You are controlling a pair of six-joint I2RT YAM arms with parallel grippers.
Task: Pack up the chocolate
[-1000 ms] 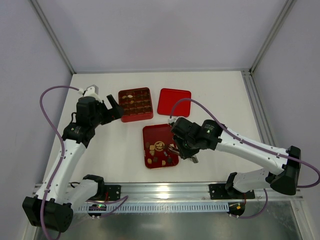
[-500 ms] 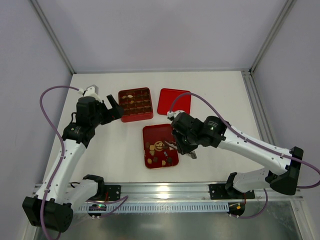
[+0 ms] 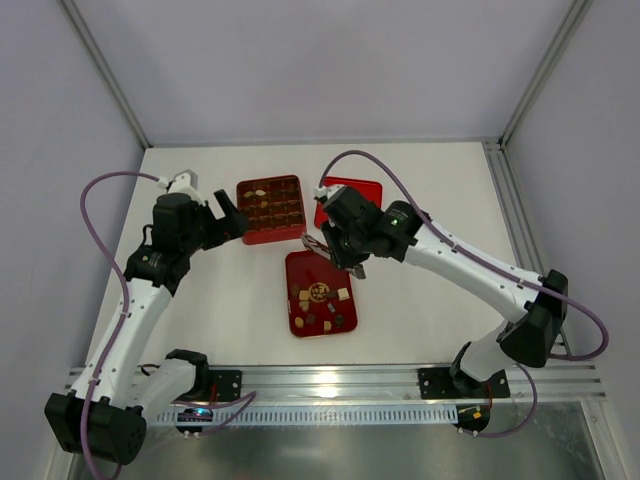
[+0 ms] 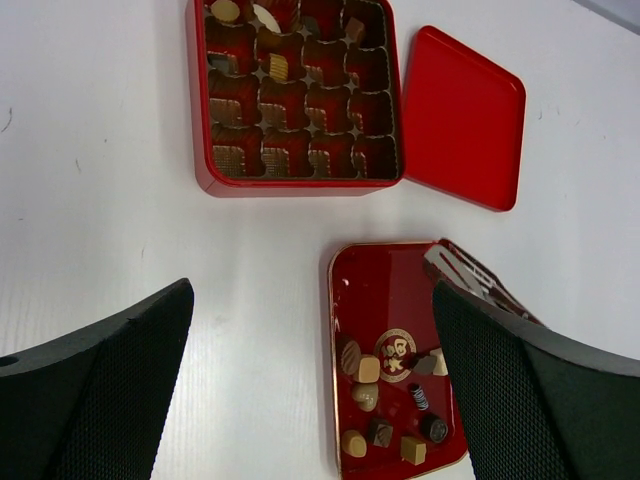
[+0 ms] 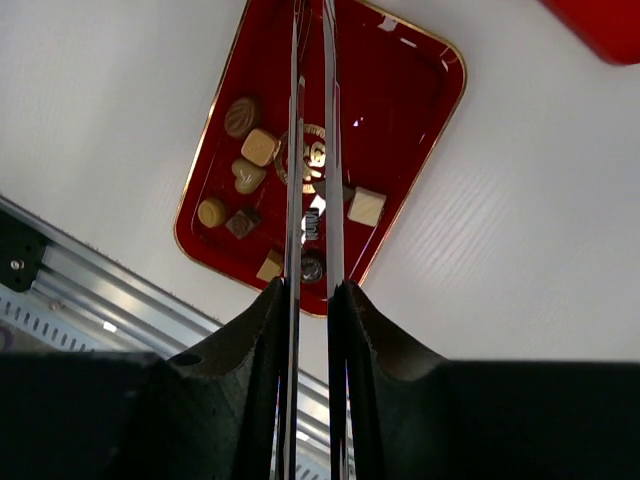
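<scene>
- Brown chocolate pieces (image 4: 369,368) are scattered in the flat red tray (image 4: 385,290) below the right tool (image 5: 308,295); few are seated in the red compartmented box (image 4: 300,187).
- Thin metal tongs (image 5: 293,150) are gripped by it; the left tool (image 4: 312,300) is spread wide, empty.

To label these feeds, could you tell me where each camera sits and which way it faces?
Top external: above and behind the robot, looking down on the table; both arms show.
Left wrist: looks down past its open left gripper at box, lid and tray.
Right wrist: looks down between the right gripper's fingers, along tongs, at the tray.
Shared: all see the tray and chocolates.
</scene>
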